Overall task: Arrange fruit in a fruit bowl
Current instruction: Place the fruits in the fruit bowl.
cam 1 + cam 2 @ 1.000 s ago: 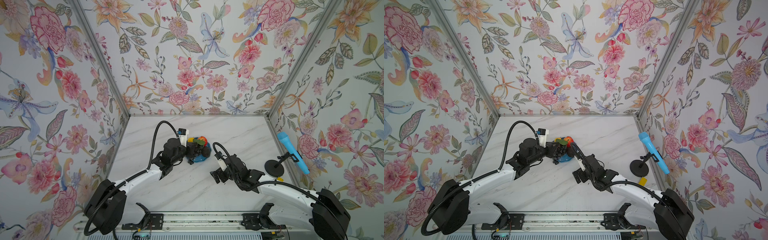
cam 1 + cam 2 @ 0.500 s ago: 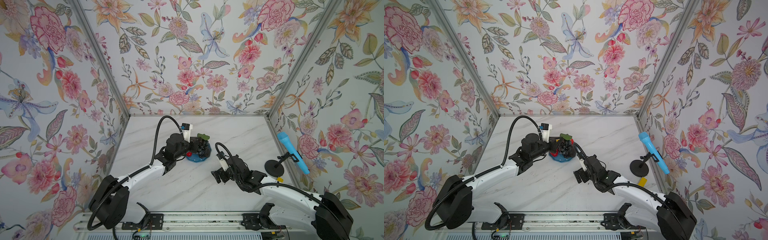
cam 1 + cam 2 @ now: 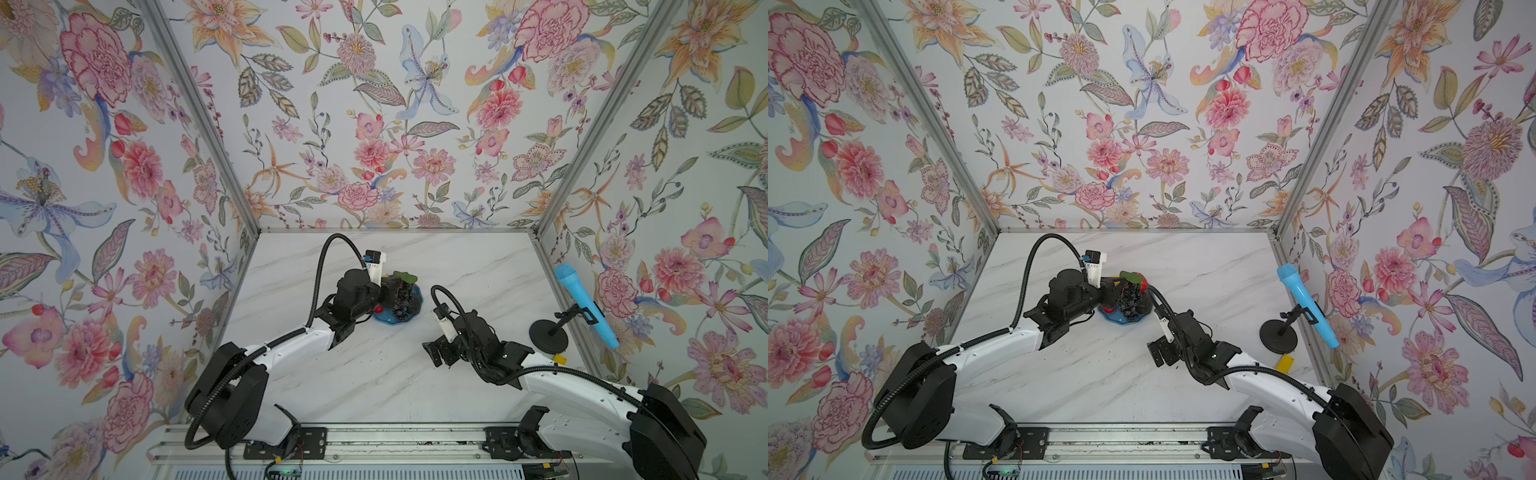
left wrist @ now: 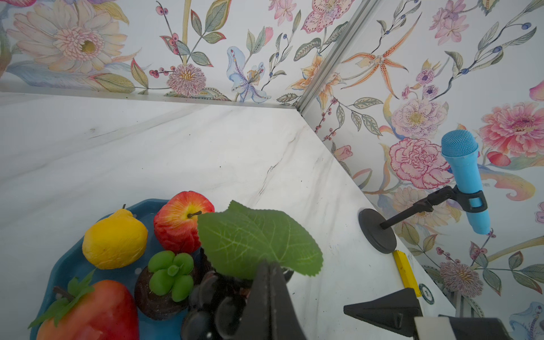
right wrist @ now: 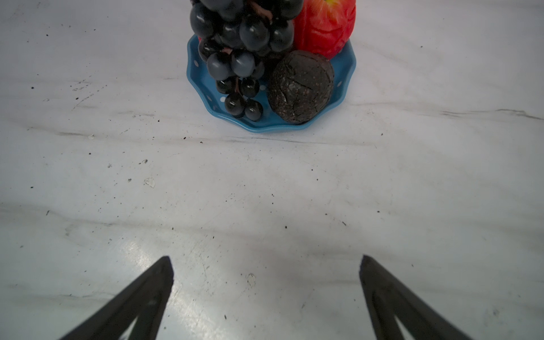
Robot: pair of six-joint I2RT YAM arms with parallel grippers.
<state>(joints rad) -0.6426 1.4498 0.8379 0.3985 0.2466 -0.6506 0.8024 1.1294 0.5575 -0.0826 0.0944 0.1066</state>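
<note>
My left gripper (image 4: 269, 266) is shut on the stem of the dark grape bunch (image 4: 217, 306), just under its green leaf (image 4: 256, 241). It holds the bunch (image 5: 241, 38) upright over the blue fruit bowl (image 5: 265, 126), with the lowest grapes down inside it. In the bowl lie a yellow fruit (image 4: 114, 241), an apple (image 4: 182, 223), a strawberry (image 4: 91, 312), a round dark fruit with a green calyx (image 4: 162, 291) and a blackish avocado (image 5: 300, 86). My right gripper (image 5: 265, 262) stands open and empty over bare table in front of the bowl (image 3: 390, 322).
A light-blue toy microphone (image 3: 582, 307) leans on a black round-based stand (image 3: 547, 334) by the right wall. A small yellow block (image 3: 1283, 363) lies beside the stand. Floral walls enclose the marble table on three sides.
My left arm has carried the grape bunch further over the bowl, and it now hides most of the fruit from above. The right arm has hardly moved.
</note>
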